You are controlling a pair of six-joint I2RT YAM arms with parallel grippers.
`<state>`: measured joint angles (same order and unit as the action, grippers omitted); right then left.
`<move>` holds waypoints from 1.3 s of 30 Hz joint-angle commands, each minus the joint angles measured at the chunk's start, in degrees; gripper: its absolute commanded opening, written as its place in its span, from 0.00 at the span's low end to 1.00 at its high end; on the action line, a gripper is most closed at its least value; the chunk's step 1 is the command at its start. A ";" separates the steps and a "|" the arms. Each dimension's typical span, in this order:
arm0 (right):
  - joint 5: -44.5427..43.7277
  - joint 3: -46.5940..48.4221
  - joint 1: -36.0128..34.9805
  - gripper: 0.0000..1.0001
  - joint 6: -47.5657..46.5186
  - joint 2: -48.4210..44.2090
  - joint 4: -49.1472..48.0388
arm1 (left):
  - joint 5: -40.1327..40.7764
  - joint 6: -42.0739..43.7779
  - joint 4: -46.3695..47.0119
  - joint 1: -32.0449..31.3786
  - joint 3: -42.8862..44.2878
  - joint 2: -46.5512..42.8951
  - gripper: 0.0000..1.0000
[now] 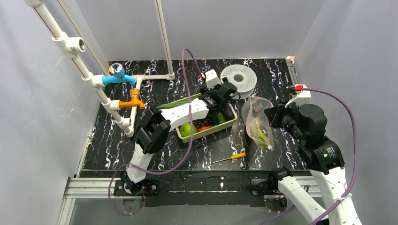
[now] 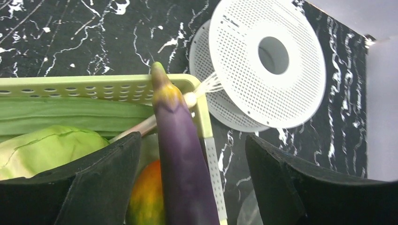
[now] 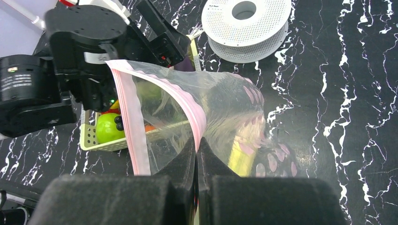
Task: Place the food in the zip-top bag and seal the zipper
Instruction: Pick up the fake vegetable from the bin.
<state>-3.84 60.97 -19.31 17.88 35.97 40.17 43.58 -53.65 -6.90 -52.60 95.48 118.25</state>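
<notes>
My left gripper is open over the pale-green basket, its jaws on either side of the purple eggplant without closing on it. Cabbage, the leek, an orange-red pepper and a green apple lie in the basket. My right gripper is shut on the pinkish zipper of the clear zip-top bag and holds its mouth up and open toward the basket. A yellow-green piece of food lies inside the bag.
A white round spool lies behind the bag and basket. An orange-handled screwdriver lies in front of the basket. White pipes with a blue fitting and an orange fitting stand at the left.
</notes>
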 commanded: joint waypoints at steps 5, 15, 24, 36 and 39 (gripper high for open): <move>-0.98 -0.49 -0.18 0.01 -1.39 -0.75 -4.57 | 9.63 -6.38 -5.14 0.20 6.25 4.88 0.75; -1.10 -0.15 -0.18 0.01 -1.62 -1.09 -4.49 | 9.30 -11.49 -6.87 0.54 8.68 8.73 0.58; -1.17 0.11 -0.20 0.01 -1.61 -1.34 -4.47 | 8.92 -9.79 -4.72 0.74 7.54 5.92 0.41; -0.18 1.46 -0.20 0.01 -0.81 -1.25 -3.65 | 5.46 -4.72 4.53 1.09 1.95 1.37 0.00; -0.21 1.83 -0.20 0.01 -0.78 -1.19 -3.27 | 5.19 -3.61 6.48 1.09 -0.11 -1.42 0.00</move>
<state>-4.34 60.20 -19.31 17.37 35.22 39.29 47.16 -58.75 -3.37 -51.86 97.50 124.40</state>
